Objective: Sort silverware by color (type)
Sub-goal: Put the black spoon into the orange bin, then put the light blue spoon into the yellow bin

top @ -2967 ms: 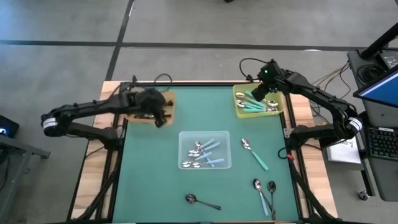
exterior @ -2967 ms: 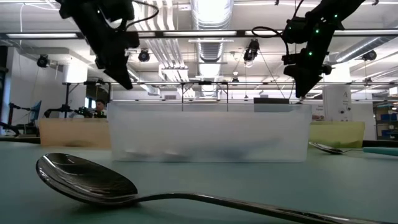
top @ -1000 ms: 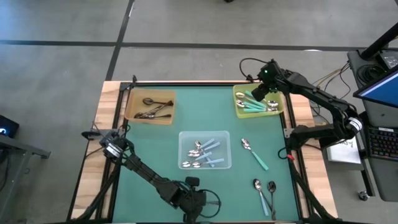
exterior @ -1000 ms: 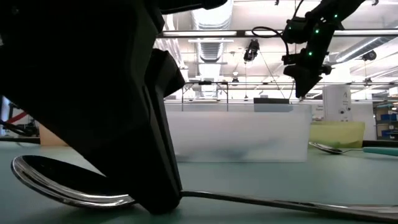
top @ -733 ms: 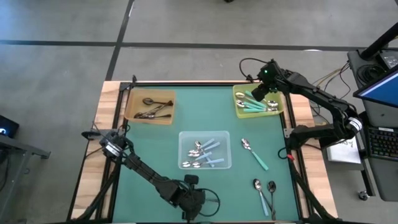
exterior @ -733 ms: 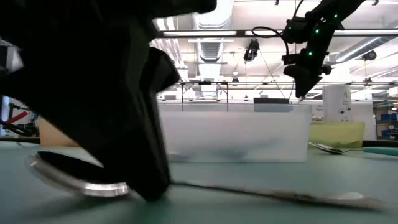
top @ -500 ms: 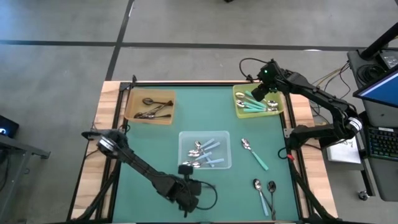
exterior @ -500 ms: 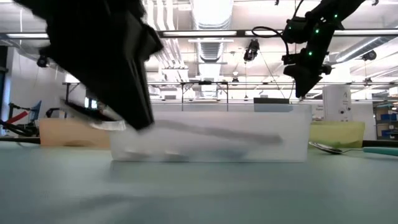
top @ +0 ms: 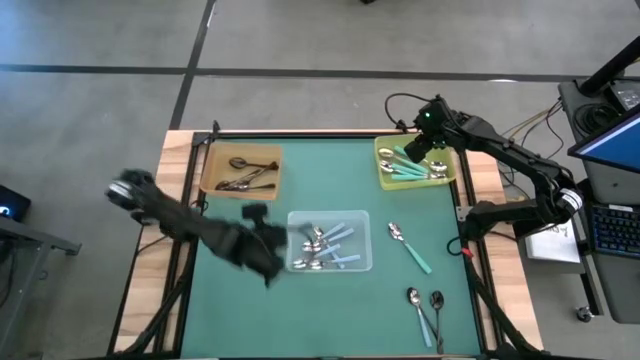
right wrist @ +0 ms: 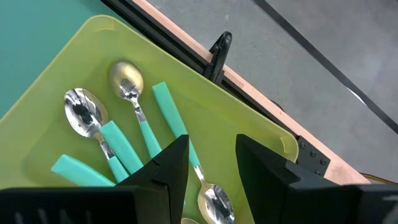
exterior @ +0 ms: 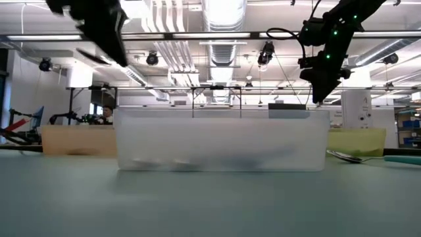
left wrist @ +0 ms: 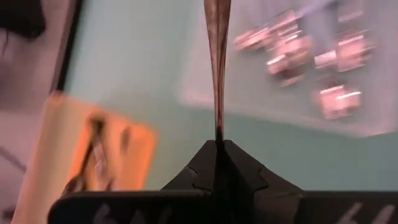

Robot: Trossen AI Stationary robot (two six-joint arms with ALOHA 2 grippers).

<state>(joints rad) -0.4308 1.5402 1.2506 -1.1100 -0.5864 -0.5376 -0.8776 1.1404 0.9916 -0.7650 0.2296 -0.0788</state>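
Observation:
My left gripper [top: 266,256] is up in the air to the left of the clear tray [top: 364,262], shut on a dark metal spoon [left wrist: 217,74]. The brown tray [top: 268,172] at the far left holds several dark spoons. My right gripper [right wrist: 211,167] hangs open over the yellow-green tray [right wrist: 93,37] at the far right, with nothing between its fingers; teal-handled spoons [right wrist: 118,146] lie in that tray. Pale-blue-handled spoons [top: 325,245] lie in the clear tray. A teal spoon [top: 410,246] and two more spoons [top: 426,306] rest flat on the mat. My left gripper pinches the narrow part of the dark spoon's handle [left wrist: 218,127] between its two shut fingers. The spoon sticks out forward along the fingers and widens away from them. It is lifted clear of the table; its bowl does not show.
The green mat [top: 240,310] lies bare at the near left. Wooden table edges and black frame rails [top: 190,230] run along both sides. The clear tray [exterior: 223,141] stands mid-table in the low view.
My left gripper has risen from the table's near edge with the dark spoon and swung toward the far left, toward the brown tray. The spoon, lying on the mat a second ago, is now lifted clear.

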